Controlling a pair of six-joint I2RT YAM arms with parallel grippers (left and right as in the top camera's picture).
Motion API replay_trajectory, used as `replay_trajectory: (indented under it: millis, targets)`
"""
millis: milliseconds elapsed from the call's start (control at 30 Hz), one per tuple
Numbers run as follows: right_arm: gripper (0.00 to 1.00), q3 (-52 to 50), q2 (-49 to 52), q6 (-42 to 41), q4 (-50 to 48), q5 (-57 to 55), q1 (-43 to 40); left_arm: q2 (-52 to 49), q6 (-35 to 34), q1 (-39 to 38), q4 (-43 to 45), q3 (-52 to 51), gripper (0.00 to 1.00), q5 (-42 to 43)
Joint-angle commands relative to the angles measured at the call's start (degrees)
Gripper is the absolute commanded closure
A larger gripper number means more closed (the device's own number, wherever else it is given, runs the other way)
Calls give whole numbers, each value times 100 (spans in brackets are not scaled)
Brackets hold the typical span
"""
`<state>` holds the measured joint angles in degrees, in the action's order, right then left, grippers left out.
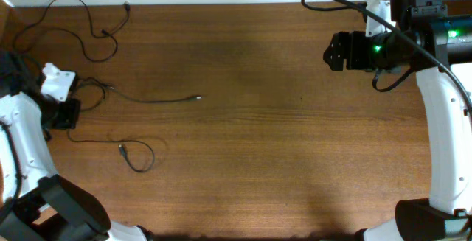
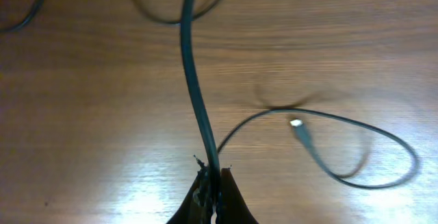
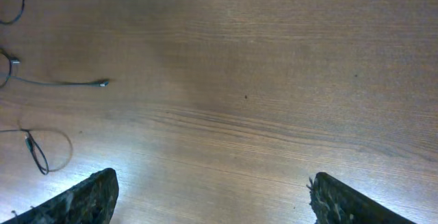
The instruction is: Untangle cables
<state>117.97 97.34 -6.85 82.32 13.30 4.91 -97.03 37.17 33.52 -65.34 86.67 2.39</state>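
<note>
Overhead: three thin black cables (image 1: pixel 169 100) lie on the left part of the brown wood worktop (image 1: pixel 295 160). Top cable (image 1: pixel 87 31) wanders in loose loops by the far-left corner. Middle cable (image 1: pixel 147 99) runs nearly straight toward centre w/ a small silvery plug at its tip. Lower cable (image 1: pixel 140 160) curls into one small loop nearer the front. They crowd together by the left arm, can't tell if crossed. Left claw (image 1: pixel 65 113) sits at the left edge there, grip unreadable from above. Right claw (image 1: pixel 335 51) hangs far right, well apart from all cables, jaws spread. Left wrist: left claw (image 2: pixel 217 186) is clenched on the held cable (image 2: pixel 194 80), which runs up from the fingertips out the top of frame; which of the three it is, can't tell. Beside it a loop w/ silvery plug (image 2: pixel 296 123) lies flat. Right wrist: right claw (image 3: pixel 212 190) released, fingers (image 3: pixel 82 200) wide, bare wood between. Middle cable (image 3: pixel 61 83) & lower cable (image 3: pixel 29 143) show small at the left edge.
</note>
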Motion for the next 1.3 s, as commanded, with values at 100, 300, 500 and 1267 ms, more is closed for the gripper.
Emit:
replay_trajectory:
  millis: [100, 300, 500, 1267]
  targets:
    - [10, 31, 11, 66, 2, -52, -17, -48, -339, 896, 544, -264, 100, -133]
    - [10, 31, 13, 68, 2, -52, -17, -295, -466, 1237, 758, -264, 100, -151]
    - [10, 31, 13, 107, 24, -52, -17, -778, -466, 1268, 1117, -264, 100, -629]
    - [10, 31, 55, 103, 197, -223, -15, -1132, 1032, 2214, 2813, -264, 100, -1825]
